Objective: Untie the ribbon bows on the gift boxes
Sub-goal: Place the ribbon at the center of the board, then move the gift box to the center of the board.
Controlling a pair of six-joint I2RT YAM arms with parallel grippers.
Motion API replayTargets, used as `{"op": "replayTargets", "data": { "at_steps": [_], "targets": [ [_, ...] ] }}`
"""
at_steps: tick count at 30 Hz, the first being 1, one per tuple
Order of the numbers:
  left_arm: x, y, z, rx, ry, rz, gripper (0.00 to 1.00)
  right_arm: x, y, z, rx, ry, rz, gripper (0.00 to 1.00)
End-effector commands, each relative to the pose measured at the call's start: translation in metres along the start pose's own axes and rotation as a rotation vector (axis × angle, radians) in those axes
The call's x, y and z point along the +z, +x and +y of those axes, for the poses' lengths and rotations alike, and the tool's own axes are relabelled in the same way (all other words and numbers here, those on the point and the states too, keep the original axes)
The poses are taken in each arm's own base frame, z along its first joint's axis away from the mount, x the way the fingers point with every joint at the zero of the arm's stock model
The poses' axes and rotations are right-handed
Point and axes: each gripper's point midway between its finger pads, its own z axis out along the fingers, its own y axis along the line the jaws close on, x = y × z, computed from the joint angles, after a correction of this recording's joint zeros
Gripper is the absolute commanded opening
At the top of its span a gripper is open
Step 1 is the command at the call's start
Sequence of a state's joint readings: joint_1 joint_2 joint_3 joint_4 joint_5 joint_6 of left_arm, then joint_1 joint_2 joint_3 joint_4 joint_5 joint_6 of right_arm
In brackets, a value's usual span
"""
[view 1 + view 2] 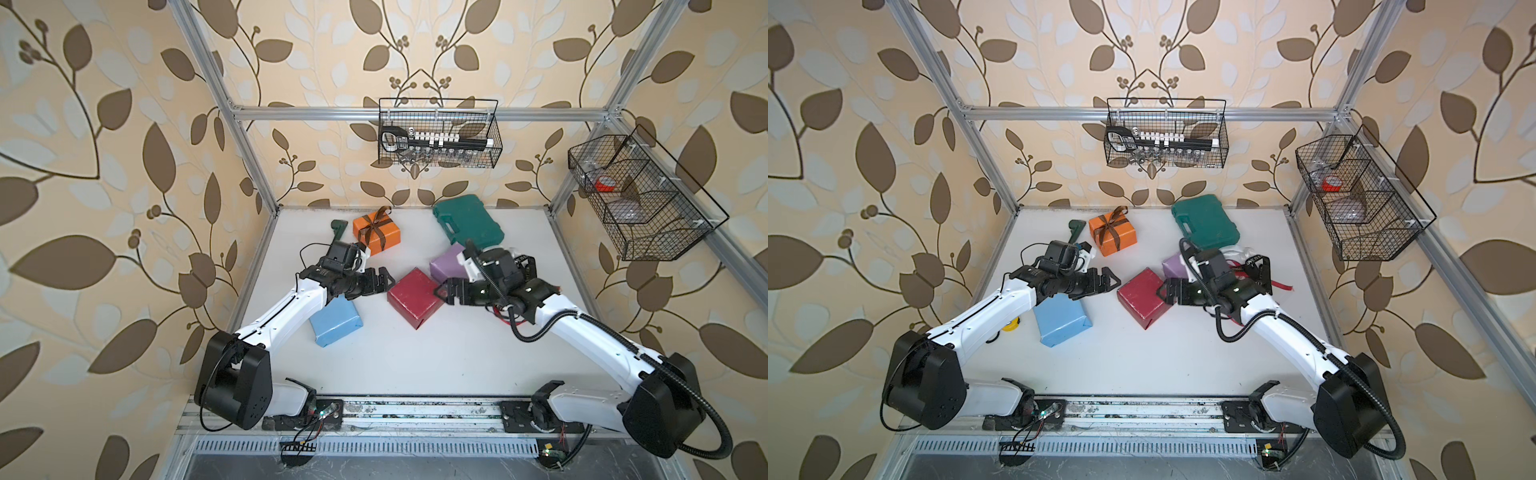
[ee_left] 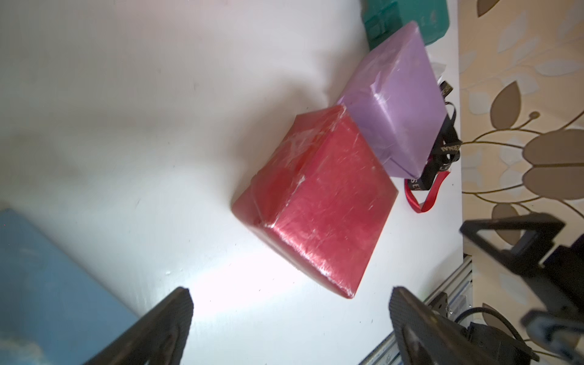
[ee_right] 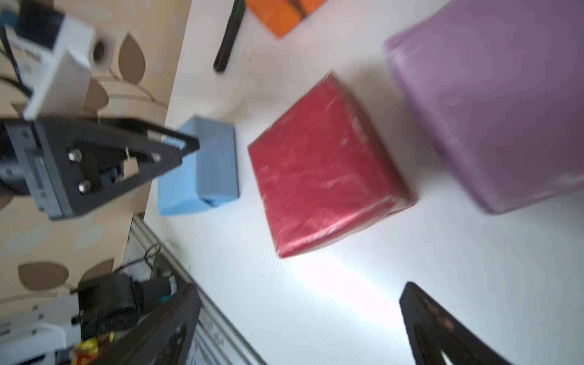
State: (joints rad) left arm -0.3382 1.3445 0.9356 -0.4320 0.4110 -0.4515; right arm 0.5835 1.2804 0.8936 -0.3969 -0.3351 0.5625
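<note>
Two wide: left hand (image 1: 384, 280), right hand (image 1: 440, 293) | dark red box (image 1: 415, 299) between

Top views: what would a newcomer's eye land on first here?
The orange gift box at the back, just left of centre, the only one seen with a tied brown bow. Then the bare dark red box in the middle, flanked by the open left pincer and right pincer. Loose black and red ribbons lie heaped beside the lilac box.
</note>
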Motion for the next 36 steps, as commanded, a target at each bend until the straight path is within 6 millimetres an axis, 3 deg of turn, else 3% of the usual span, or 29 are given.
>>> {"op": "replayTargets", "data": {
  "at_steps": [1, 5, 11, 18, 21, 22, 24, 27, 31, 36],
  "targets": [
    [-0.017, -0.01, 0.003, -0.023, -0.022, -0.075, 0.99, 0.03, 0.027, 0.033, -0.044, -0.077, 0.079, 1.0],
    [-0.032, -0.034, 0.019, -0.067, -0.052, -0.147, 0.99, 0.063, 0.049, 0.049, -0.052, -0.105, 0.15, 0.99],
    [-0.056, -0.094, 0.051, -0.215, -0.034, -0.294, 0.99, 0.097, 0.035, 0.048, -0.041, -0.093, 0.128, 0.99],
    [-0.043, -0.15, 0.058, -0.268, -0.02, -0.356, 0.99, 0.144, -0.029, 0.037, -0.051, -0.049, 0.029, 0.99],
    [-0.035, -0.163, 0.059, -0.283, 0.0, -0.36, 0.99, 0.165, -0.057, 0.038, -0.047, -0.076, 0.007, 0.99],
    [-0.033, -0.167, 0.059, -0.285, 0.007, -0.361, 0.99, 0.168, -0.076, 0.028, -0.038, -0.067, -0.011, 0.99],
    [-0.027, -0.172, 0.061, -0.292, 0.013, -0.354, 0.99, 0.175, -0.094, 0.023, -0.056, -0.048, -0.024, 0.99],
    [-0.019, -0.179, 0.063, -0.291, 0.018, -0.346, 0.99, 0.171, -0.118, 0.029, -0.08, -0.053, -0.035, 1.0],
    [-0.007, -0.19, 0.072, -0.303, 0.008, -0.354, 0.99, 0.141, -0.152, 0.033, -0.126, 0.05, -0.152, 0.99],
    [0.008, -0.205, 0.078, -0.294, 0.036, -0.378, 0.99, 0.1, -0.202, 0.048, -0.164, -0.047, -0.252, 0.98]
  ]
}}
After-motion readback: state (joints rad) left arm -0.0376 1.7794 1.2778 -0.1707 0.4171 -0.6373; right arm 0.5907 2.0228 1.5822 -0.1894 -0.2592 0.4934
